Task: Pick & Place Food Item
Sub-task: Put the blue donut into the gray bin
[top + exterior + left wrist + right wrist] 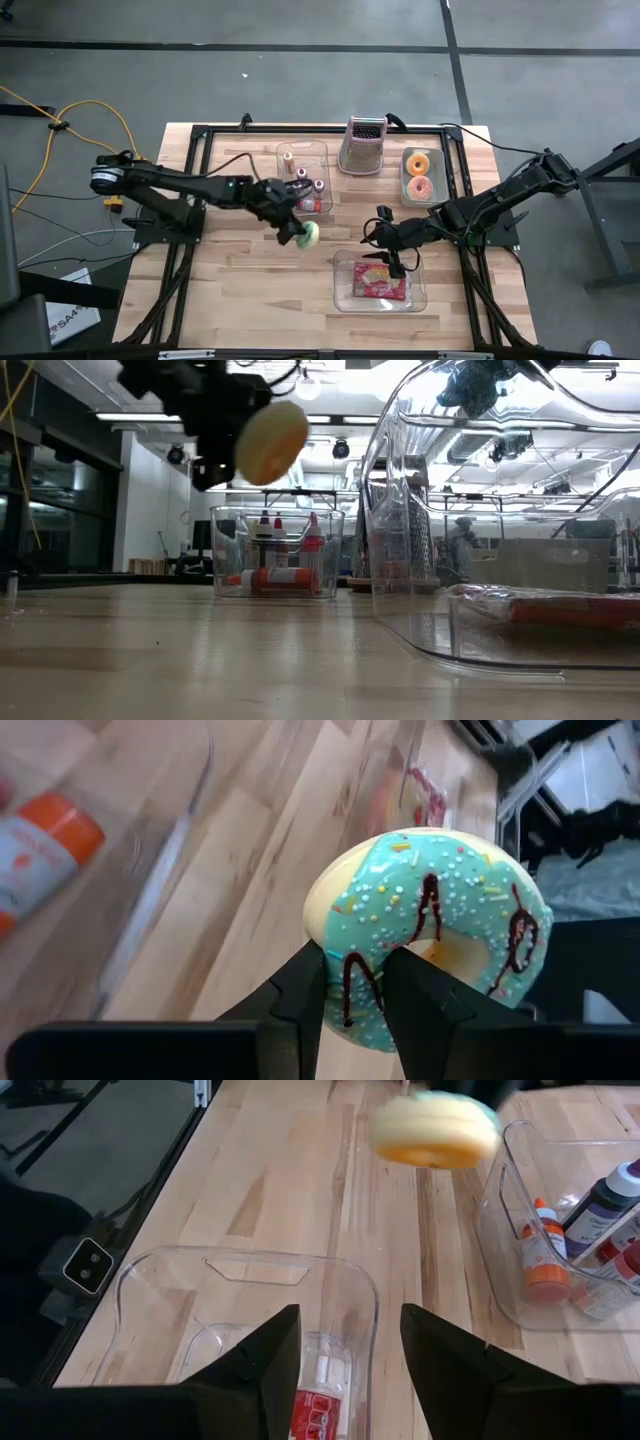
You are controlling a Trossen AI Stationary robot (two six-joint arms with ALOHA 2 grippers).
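I see left gripper (296, 231) clamped on teal-iced doughnut (308, 236), jaws pinching its ring, carried clear above table (230, 290); doughnut sits between bottle bin (303, 150) and clear tray (345, 298); tray lies toward right arm's side, nearer viewer edge; left arm is one carrying, so its job I judge; right gripper (385, 258) hovers over tray with jaws apart, empty; red packet (380, 285) already in tray; bare butcher-block top; grater (364, 145), two doughnuts (419, 175) in far bin; lab room behind.
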